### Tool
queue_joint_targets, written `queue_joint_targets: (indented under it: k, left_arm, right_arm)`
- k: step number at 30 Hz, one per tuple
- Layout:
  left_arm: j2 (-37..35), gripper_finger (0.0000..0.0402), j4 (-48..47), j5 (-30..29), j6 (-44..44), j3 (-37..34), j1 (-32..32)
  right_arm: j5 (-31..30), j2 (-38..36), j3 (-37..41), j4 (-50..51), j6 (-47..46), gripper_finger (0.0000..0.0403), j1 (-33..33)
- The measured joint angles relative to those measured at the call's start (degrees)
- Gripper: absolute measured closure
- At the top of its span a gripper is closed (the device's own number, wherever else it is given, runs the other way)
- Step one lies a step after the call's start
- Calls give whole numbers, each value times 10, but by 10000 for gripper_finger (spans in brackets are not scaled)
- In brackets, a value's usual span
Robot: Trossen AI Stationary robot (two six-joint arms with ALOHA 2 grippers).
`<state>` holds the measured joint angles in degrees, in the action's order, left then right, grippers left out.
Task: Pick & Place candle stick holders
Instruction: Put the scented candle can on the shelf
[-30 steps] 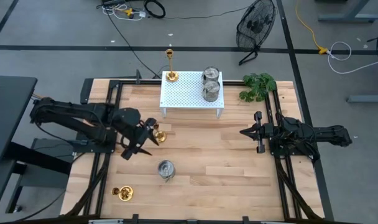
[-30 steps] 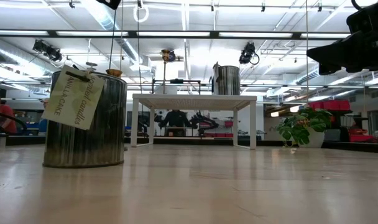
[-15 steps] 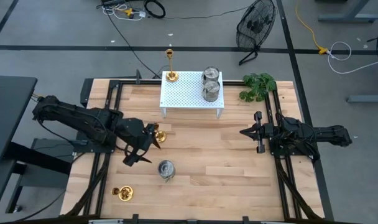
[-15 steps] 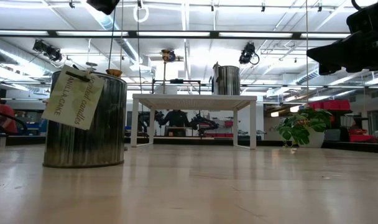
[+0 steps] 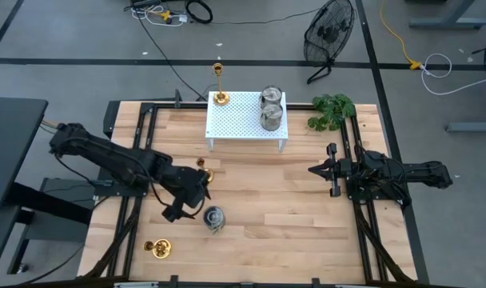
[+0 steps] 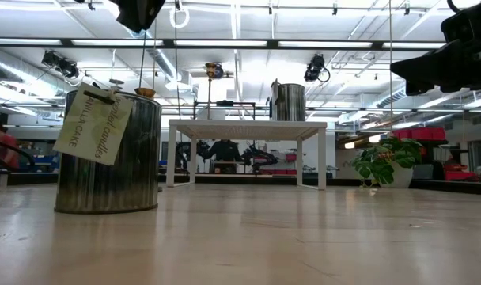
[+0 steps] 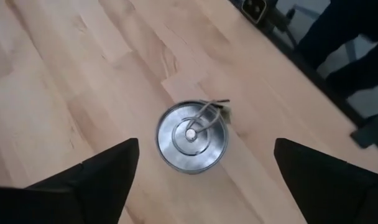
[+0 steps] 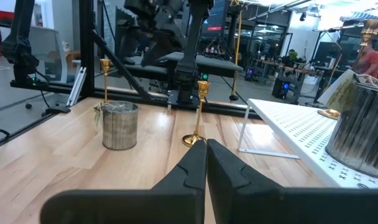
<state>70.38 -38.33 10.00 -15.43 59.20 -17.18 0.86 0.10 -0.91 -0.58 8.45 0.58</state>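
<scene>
A squat silver candle stick holder (image 5: 214, 218) with a paper tag stands on its base on the table, near the front left. In the low view this silver holder (image 6: 107, 152) fills the left side. My left gripper (image 5: 190, 202) hovers open just left of and above it. In the left wrist view the open left gripper (image 7: 206, 149) looks down on the holder's round top (image 7: 191, 135), a finger on either side and clear of it. Two gold holders (image 5: 203, 170) (image 5: 158, 249) stand on the table. A third gold holder (image 5: 220, 97) and two silver ones (image 5: 271, 108) stand on the white rack (image 5: 239, 120). My right gripper (image 5: 315, 170) waits shut at the right.
The white perforated rack stands at the far middle, with a green plant (image 5: 332, 110) to its right. Black frame rails (image 5: 135, 216) run along both table sides. Bare wood lies between the silver holder and the right arm.
My left gripper has swung toward the table's near edge, away from the gold holder and toward the silver one, and has sunk lower. It now hangs just left of the silver holder. No holder has moved.
</scene>
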Motion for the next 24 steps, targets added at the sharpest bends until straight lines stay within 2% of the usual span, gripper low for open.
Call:
queue_joint_targets:
  k: [5,19,24]
  left_arm:
    - [21,3,2,-37,-9,0,-12]
    - [65,2,13,-39,-4,-1,-54]
    - [65,2,17,-70,-2,-1,-68]
  right_arm:
    - [0,0,0,0,0,385,0]
    - [0,0,0,0,0,385,0]
    - [0,0,0,0,0,385,0]
